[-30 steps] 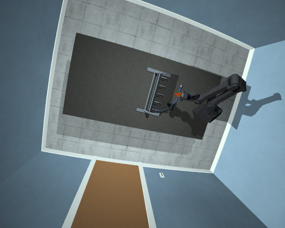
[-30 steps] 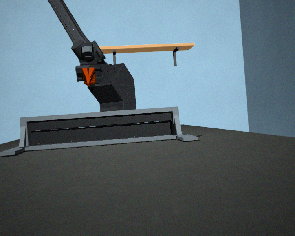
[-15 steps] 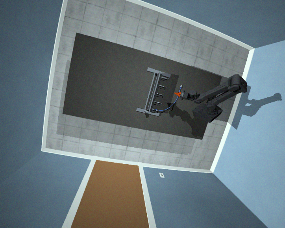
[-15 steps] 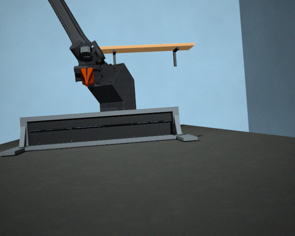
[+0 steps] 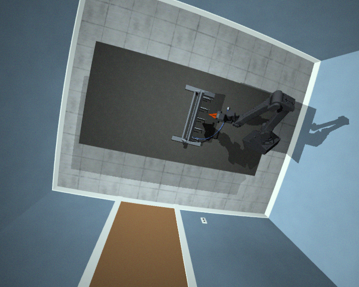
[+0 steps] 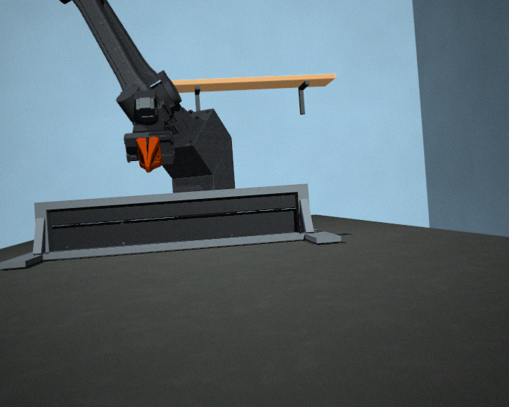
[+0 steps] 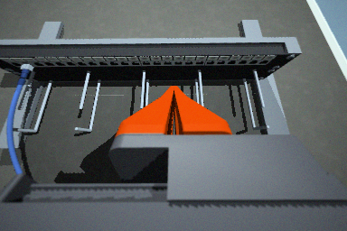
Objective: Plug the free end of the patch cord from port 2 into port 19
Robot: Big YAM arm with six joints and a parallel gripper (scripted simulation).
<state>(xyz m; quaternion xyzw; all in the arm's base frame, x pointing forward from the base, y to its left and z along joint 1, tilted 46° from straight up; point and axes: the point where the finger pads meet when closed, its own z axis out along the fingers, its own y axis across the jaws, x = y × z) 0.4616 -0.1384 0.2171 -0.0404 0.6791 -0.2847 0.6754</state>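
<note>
The rack (image 5: 188,115) (image 6: 173,196) (image 7: 135,41) stands upright on the dark table. Its jack row (image 7: 167,60) faces the arm. The blue cord (image 5: 208,138) (image 7: 10,124) has one plug (image 7: 25,71) in the panel near its left end. From there the cord curves toward the arm and passes under the gripper region. The free plug (image 5: 227,109) shows beside the gripper body in the top view; it is hidden in the other views. My gripper (image 5: 209,115) (image 6: 148,170) (image 7: 173,91) is shut and empty, above and in front of the panel's middle. Port numbers are not readable.
Several silver cable hooks (image 5: 204,108) (image 7: 94,106) stick out from the panel's front toward the arm. Grey feet (image 5: 178,138) (image 6: 323,237) extend at the rack's ends. The arm's base (image 5: 259,140) stands at the table's right end in the top view. A wooden shelf (image 6: 254,83) is on the wall behind.
</note>
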